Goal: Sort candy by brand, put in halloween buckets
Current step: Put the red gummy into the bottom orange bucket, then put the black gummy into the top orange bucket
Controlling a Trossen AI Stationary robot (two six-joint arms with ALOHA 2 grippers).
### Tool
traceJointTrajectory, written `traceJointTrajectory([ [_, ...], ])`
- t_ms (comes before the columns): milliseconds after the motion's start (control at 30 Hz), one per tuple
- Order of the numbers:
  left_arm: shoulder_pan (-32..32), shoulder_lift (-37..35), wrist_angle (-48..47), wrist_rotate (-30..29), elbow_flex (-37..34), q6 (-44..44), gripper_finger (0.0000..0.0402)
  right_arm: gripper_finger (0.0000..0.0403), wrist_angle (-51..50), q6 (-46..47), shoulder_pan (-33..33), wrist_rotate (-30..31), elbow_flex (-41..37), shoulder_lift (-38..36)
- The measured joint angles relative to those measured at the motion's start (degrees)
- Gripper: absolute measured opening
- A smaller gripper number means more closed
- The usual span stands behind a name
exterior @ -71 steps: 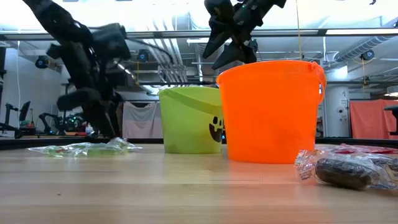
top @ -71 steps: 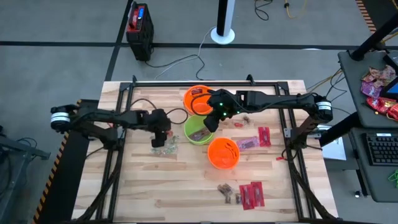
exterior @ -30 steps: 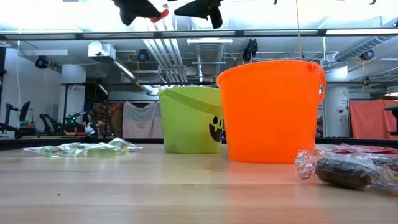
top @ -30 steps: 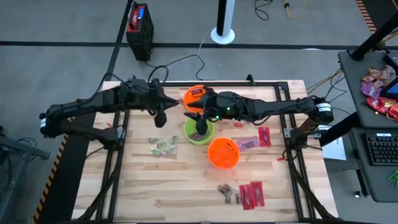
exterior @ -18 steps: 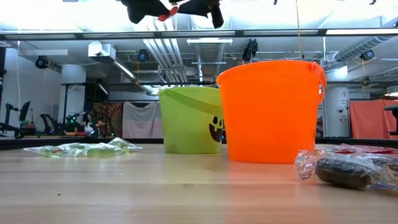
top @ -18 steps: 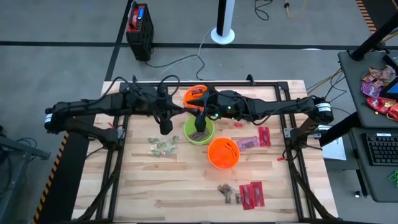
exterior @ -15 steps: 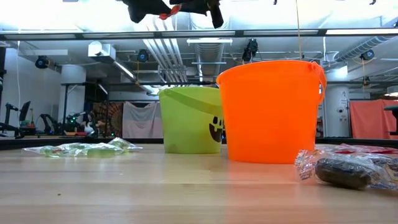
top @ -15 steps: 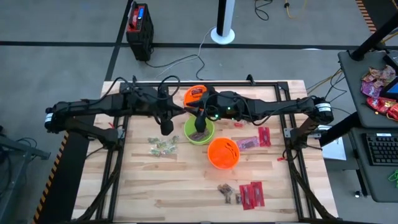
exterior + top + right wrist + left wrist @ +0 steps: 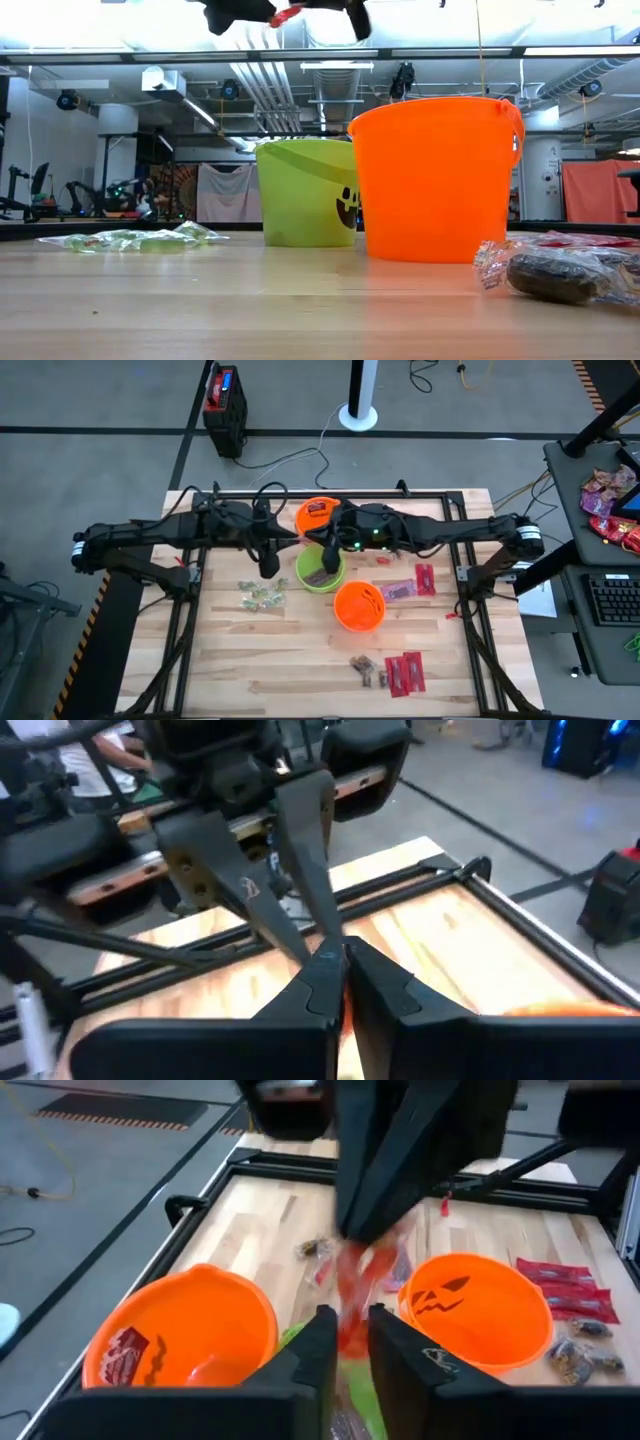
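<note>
When you paused here, both arms met in the air above the gap between the lime green bucket [image 9: 301, 573] and the far orange bucket [image 9: 303, 519]. A red packet [image 9: 287, 14] hung between them.

- Right end effector [image 9: 343, 960]: clamped shut on the red packet, a red sliver showing between its fingers.
- Left end effector [image 9: 350, 1342]: fingers slightly parted, the packet's other end seen in the gap. It looked like a hand-over, left giving, right taking.
- Why up there: likely to pass the packet clear of the bucket rims and let the right arm carry it.
- Far orange bucket already held a red packet, so you would judge it the red brand's home. It sat just beside the meeting point.
- Lime green bucket held something dark. You could not tell the brand.
- Near orange bucket [image 9: 340, 610]: empty.
- Unsorted on the surface [image 9: 250, 660]: green-yellow sweets [image 9: 262, 595] on the left, a pink-purple packet [image 9: 398, 590] and red packets [image 9: 425, 578] on the right, more red packets [image 9: 405, 672] beside dark brown pieces [image 9: 365, 668] at the front.
</note>
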Motion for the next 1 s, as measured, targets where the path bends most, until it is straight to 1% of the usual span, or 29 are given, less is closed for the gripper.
traceJointTrajectory([
  [100, 0.0, 0.01, -0.51, 0.53, -0.11, -0.03, 0.0085, 0.0009, -6.54, 2.19, 0.09, -3.37, 0.0, -2.69],
  [167, 0.02, -0.08, -1.1, 0.7, -0.11, -0.01, 0.0108, 0.0009, -13.6, 5.33, 0.09, -8.71, 0.0, -4.39],
  [267, 0.02, -0.37, -2.63, 0.68, -0.11, 0.44, 0.0137, 0.0009, -28.7, 11.56, 0.9, -15.56, 0.07, -6.09],
  [333, 0.03, -0.55, -3.93, 0.68, -0.11, 1.17, 0.0151, 0.0009, -39.6, 14.47, 2.69, -18.71, 0.04, -6.07],
  [367, 0.07, -0.56, -4.58, 0.68, -0.11, 1.35, 0.0157, 0.0009, -44.22, 15.68, 3.93, -18.69, 0.04, -5.54],
  [433, 0.09, -0.54, -5.29, 0.66, -0.11, 1.41, 0.0164, 0.0009, -50.06, 18.49, 6.42, -15.48, -0.16, -4.55],
  [567, 0.09, -0.41, -6.66, 0.66, -0.11, 1.43, 0.0169, 0.0014, -50.39, 23.39, 9.82, -10.09, -1.07, -2.88],
  [633, 0.07, -0.41, -7.08, 0.68, -0.11, 0.96, 0.0169, 0.0023, -50.4, 26.38, 10.77, -9.75, -1.14, -1.97],
  [833, -0.45, -0.41, -9.56, 1.34, -0.13, 0.41, 0.0169, 0.0081, -50.63, 32.6, 13.05, -8.71, -1.16, -0.21],
  [1000, -2.53, -0.41, -9.87, 3.35, -0.19, 0.34, 0.0169, 0.0132, -50.79, 33.98, 15.03, -4.23, -1.25, -0.89],
])
